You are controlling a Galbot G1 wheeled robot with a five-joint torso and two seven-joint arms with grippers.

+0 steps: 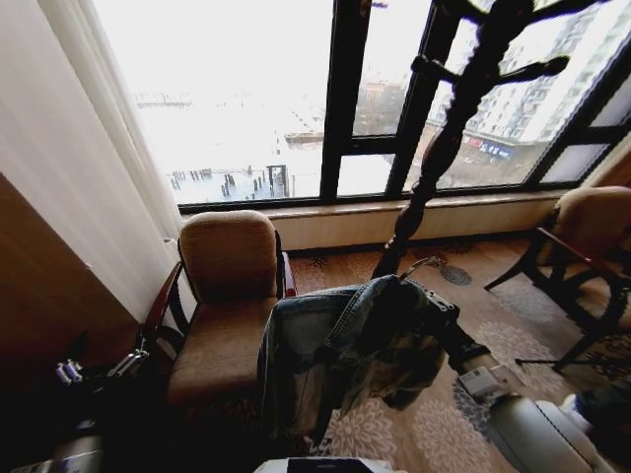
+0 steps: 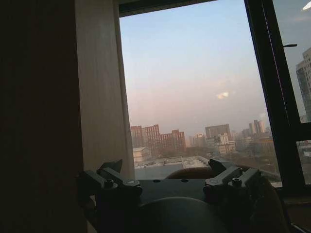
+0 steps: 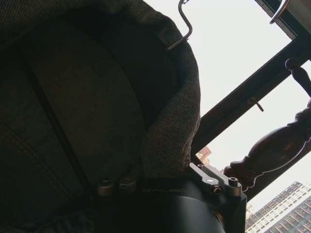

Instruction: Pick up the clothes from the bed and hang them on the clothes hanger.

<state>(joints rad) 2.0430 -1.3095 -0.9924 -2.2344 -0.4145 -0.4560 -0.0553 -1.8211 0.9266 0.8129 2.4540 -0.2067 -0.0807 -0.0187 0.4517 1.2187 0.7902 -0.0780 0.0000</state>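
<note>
From my seat at the controls, the nearest thing in the head view is my right arm reaching in from the lower right, its right gripper [image 1: 434,313] buried in the denim jacket [image 1: 350,345]. The jacket hangs bunched in the air in front of the robot, above the patterned carpet [image 1: 434,424], off any surface. In the right wrist view the denim folds over the gripper body, and the fingers are clenched on the jacket and hold it. A silver hook [image 3: 182,26] of the clothes hanger pokes up out of the collar fabric; in the head view it shows as a thin curve just above the jacket.

My left gripper [image 1: 94,372] sits low at the left, beside the wall panel and apart from the jacket. In the left wrist view its fingers [image 2: 109,179] stand spread wide with nothing between them.

Just behind the jacket to the left is a brown armchair [image 1: 227,296]. Past it rises a dark turned-wood coat stand [image 1: 449,128], its pegs up against the bright window [image 1: 246,99]. A second chair [image 1: 587,246] stands at the far right.
</note>
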